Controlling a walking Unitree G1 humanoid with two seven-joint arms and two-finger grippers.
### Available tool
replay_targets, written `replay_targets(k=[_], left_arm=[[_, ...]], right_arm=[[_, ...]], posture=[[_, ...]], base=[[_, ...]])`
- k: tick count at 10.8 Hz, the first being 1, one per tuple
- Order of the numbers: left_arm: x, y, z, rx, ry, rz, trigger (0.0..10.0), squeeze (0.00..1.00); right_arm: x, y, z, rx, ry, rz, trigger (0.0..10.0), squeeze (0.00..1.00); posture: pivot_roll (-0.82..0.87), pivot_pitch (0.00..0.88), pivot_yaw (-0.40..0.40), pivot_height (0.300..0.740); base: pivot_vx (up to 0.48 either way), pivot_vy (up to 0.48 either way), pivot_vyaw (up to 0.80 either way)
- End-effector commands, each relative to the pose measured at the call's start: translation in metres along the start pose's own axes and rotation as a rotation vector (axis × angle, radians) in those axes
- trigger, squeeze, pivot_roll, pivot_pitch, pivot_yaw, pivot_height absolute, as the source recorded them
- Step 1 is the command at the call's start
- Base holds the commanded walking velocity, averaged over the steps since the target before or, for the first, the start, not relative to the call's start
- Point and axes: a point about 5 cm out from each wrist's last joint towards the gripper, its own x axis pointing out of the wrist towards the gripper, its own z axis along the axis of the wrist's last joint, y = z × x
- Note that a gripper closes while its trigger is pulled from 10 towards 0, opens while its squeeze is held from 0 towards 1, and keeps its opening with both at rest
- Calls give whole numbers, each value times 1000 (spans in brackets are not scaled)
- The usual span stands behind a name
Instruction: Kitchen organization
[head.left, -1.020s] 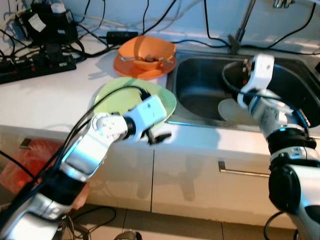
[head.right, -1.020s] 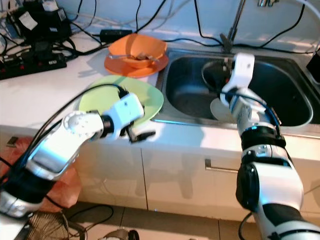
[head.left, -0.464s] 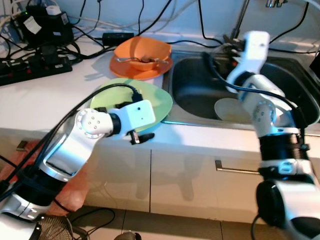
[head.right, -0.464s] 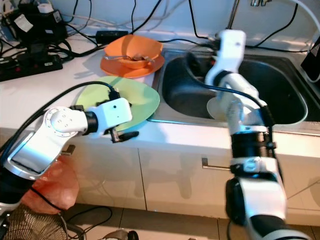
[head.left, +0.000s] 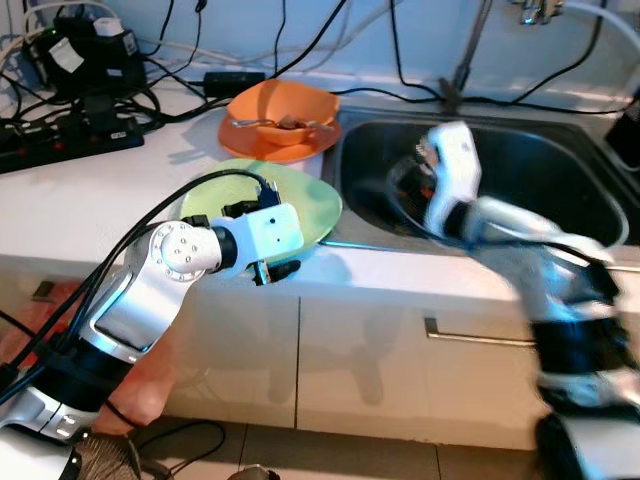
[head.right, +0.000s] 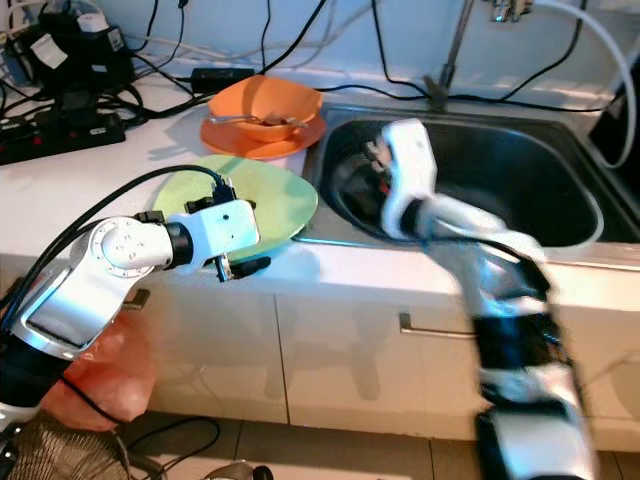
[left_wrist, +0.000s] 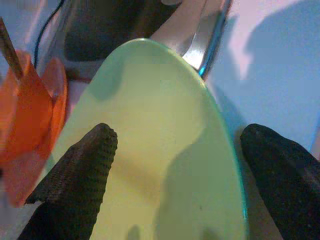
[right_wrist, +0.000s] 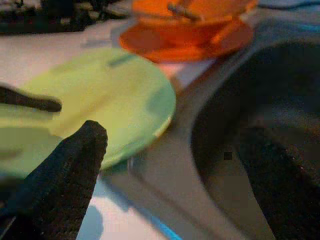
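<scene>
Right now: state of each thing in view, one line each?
Green plate: flat on the counter, edge near the sink, nothing on it.
Orange bowl: upright on the orange plate, holds a utensil.
Sink: tap not running.
Left pincer: open, fingers straddling the green plate's near edge.
Right pincer: open, above the sink's left side, blurred.

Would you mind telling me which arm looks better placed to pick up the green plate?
Probably the left. The left gripper is open at the near edge of the green plate, fingers straddling it. The right gripper is open over the sink, farther off and motion-blurred.
</scene>
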Motion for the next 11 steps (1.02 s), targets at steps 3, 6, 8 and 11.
replay_targets(k=[3, 6, 8, 11], left_arm=[[8, -18, -26, 59, 102, -42, 10000, 0], [15, -17, -43, 74, 170, 43, 10000, 0], [25, -8, -5, -89, -61, 203, 10000, 0], [32, -14, -3, -99, -70, 232, 10000, 0]], right_arm=[[-16, -5, 9, -17, 33, 26, 10000, 0], [-16, 4, 10, -29, 40, 74, 10000, 0], [-13, -1, 2, -27, 42, 38, 10000, 0], [-12, -3, 2, -29, 37, 27, 10000, 0]], posture=[[11, 35, -36, 740], [19, 35, -34, 740], [18, 35, -36, 740], [12, 35, -37, 740]], base=[[0, 0, 0], [0, 0, 0], [0, 0, 0], [95, 0, 0]])
